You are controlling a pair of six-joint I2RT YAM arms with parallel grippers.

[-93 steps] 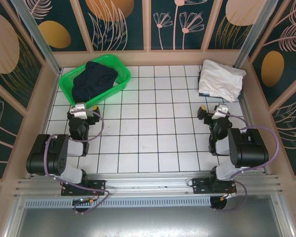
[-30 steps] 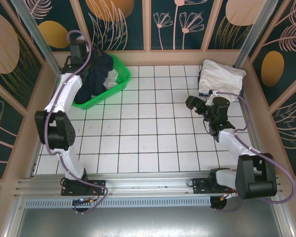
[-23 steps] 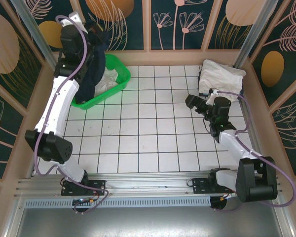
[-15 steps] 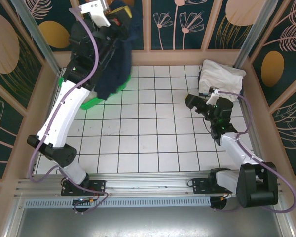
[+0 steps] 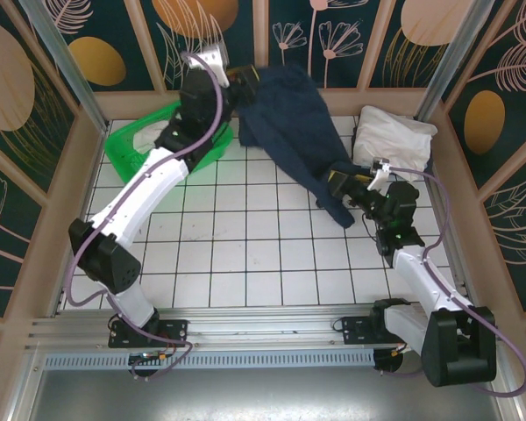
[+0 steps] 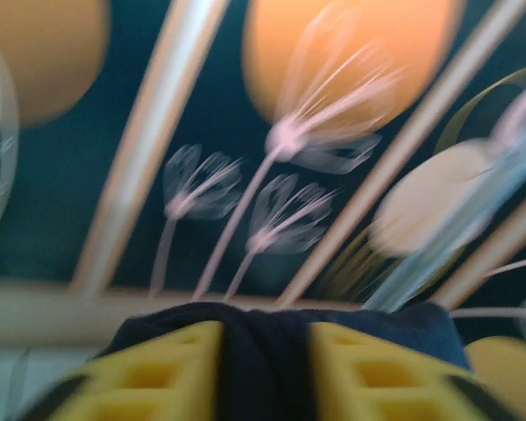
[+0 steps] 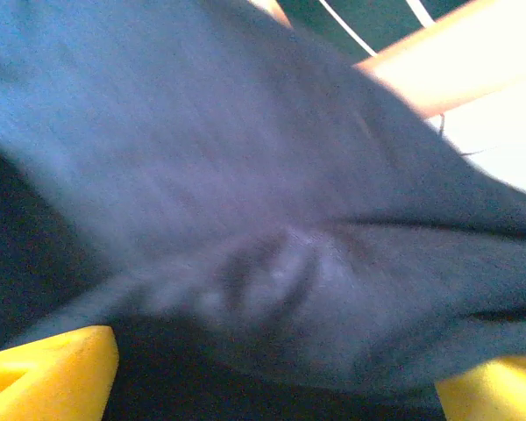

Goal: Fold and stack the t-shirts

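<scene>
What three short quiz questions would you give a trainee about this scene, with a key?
1. True or false: the navy t-shirt lies inside the green basket.
2. Where on the table do the white t-shirts lie? A: back right corner. B: front left corner. C: centre.
3. In the left wrist view, what colour is the cloth between the fingers of the left gripper?
Key: 1 false; 2 A; 3 navy.
</scene>
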